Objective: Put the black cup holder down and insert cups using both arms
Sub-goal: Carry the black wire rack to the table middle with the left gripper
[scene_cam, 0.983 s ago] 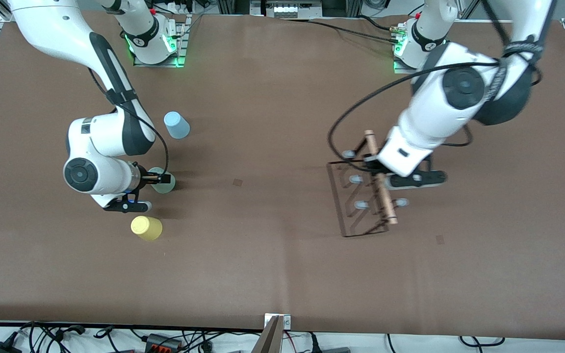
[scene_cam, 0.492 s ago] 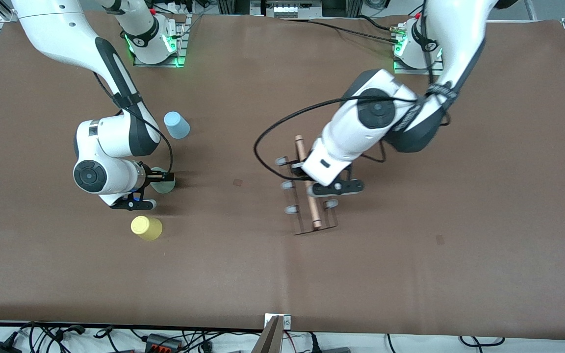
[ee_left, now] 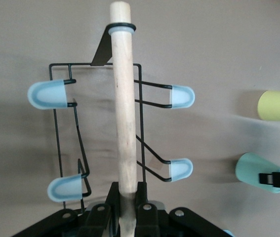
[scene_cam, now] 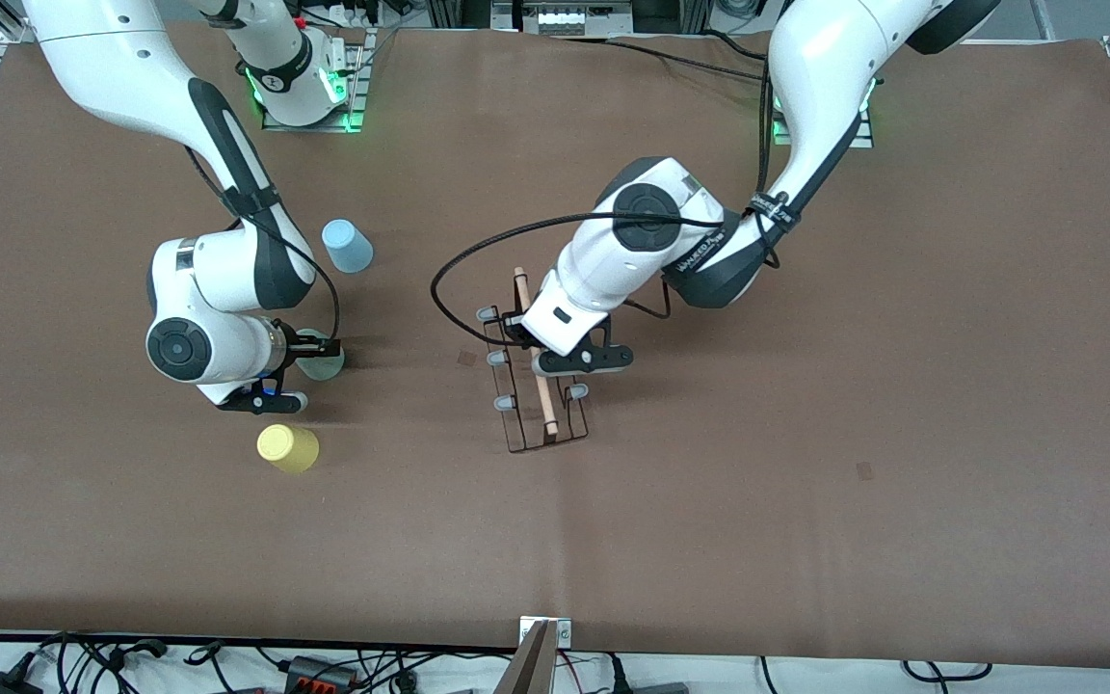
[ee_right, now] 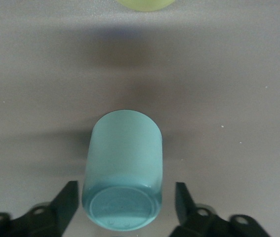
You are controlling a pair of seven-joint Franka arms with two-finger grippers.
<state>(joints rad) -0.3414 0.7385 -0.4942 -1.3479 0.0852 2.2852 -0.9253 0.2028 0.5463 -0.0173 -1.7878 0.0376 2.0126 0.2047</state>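
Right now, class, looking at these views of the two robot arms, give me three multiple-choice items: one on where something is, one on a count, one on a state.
1. Which cup lies nearest the front camera?
A. light blue B. mint green C. yellow

2. How many cups stand on the table?
A. two B. three C. five

3. What does the left gripper hold?
A. the cup holder's wooden rod B. a cup C. nothing

Answers:
1 C: the yellow cup sits lowest in the front view, below the mint green cup and the light blue cup.
2 B: those three, none yet on the black cup holder.
3 A: the left gripper is clamped on the wooden rod, while the right gripper straddles the mint green cup, fingers not touching it.
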